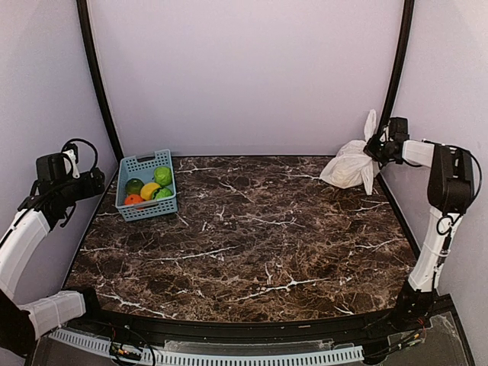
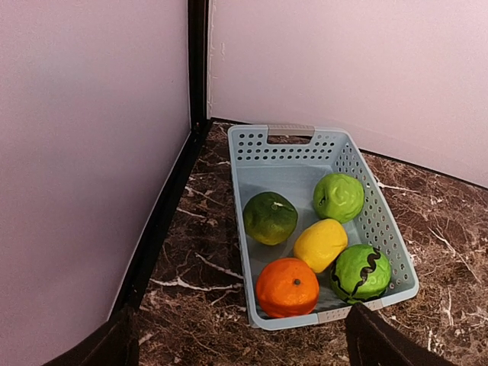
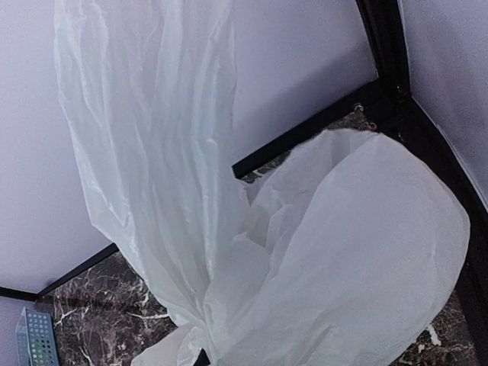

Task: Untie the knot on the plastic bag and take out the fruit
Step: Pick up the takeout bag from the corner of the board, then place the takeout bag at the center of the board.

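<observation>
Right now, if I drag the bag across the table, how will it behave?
Probably floppy: the bag hangs in soft folds and creases. Likely light: the film is thin, and nothing solid shows through it. It may crumple and slide rather than hold shape on the glossy table.

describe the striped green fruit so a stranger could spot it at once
Find the blue lattice basket at the marble table's far-left corner. At its near end, beside the orange fruit, sits the striped green fruit. It alone carries a dark wavy stripe; the other greens have none.
</observation>
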### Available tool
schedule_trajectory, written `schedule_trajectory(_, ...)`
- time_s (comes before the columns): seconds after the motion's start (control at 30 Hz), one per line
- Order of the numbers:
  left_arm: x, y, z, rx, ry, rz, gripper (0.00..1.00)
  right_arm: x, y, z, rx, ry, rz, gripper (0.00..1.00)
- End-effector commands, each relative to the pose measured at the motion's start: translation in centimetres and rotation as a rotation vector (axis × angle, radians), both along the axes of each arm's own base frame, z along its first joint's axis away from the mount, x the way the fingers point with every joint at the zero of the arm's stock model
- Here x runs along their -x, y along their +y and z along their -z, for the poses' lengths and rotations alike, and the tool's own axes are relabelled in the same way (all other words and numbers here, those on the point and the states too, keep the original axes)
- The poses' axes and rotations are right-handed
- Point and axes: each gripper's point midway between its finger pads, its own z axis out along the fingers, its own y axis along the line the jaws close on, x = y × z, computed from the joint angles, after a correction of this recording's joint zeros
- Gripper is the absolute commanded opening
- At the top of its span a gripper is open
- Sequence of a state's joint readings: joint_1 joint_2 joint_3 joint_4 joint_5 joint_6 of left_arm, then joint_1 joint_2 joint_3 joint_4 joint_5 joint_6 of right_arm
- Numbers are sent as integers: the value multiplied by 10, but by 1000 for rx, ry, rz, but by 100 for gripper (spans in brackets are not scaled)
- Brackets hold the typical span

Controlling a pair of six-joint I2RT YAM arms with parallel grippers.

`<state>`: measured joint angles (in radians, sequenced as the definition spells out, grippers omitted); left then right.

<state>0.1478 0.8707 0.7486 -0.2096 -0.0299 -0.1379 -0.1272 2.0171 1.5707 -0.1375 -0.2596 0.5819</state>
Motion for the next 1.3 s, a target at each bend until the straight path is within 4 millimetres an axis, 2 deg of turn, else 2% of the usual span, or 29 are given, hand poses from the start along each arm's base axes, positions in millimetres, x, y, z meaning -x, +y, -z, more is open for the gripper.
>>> schedule_trajectory(0.0, -3, -2, 3, -32, 10, 38, 92, 4, 8, -90, 7, -251, -46, 0)
schedule_trajectory(0.17, -7, -8, 18, -30, 33, 77, 92, 28, 21, -133, 79, -318, -127, 0)
schedule_trajectory(0.23, -8, -10, 19, -20, 48, 89, 91, 45, 28, -153, 125, -363, -163, 0)
schedule_trajectory(0.3, -7, -14, 12, -3, 42, 105, 90, 63, 34, -171, 166, -406, -195, 0)
schedule_trajectory(0.43, 1, -30, 0, 27, -8, 170, 90, 107, 53, -195, 198, -427, -292, 0)
schedule_trajectory(0.47, 2, -35, 4, 24, -6, 188, 91, 119, 60, -198, 196, -417, -323, 0)
schedule_trajectory(0.6, -2, -64, 0, 21, 4, 297, 90, 163, 95, -191, 234, -364, -421, 0)
schedule_trajectory(0.63, -4, -71, -10, 25, -11, 322, 90, 173, 104, -191, 237, -361, -439, 0)
schedule_trajectory(0.67, -4, -84, -8, 34, 8, 365, 90, 182, 116, -187, 225, -351, -463, 0)
schedule_trajectory(0.7, -4, -93, -18, 45, 1, 391, 90, 191, 124, -180, 202, -337, -484, 0)
schedule_trajectory(0.83, 0, -134, -31, 107, 17, 497, 90, 223, 159, -169, 135, -327, -583, 0)
schedule_trajectory(0.93, 7, -169, -29, 155, 59, 582, 90, 244, 189, -159, 81, -304, -685, 0)
schedule_trajectory(0.97, 8, -173, -29, 167, 74, 573, 90, 251, 199, -155, 58, -295, -723, 0)
schedule_trajectory(1.03, 19, -199, -25, 179, 98, 624, 90, 263, 220, -145, 25, -274, -796, 0)
schedule_trajectory(1.17, 35, -229, -19, 249, 118, 676, 90, 285, 258, -122, 11, -222, -905, 0)
schedule_trajectory(1.27, 44, -243, -14, 307, 135, 684, 90, 306, 292, -113, 22, -223, -992, 0)
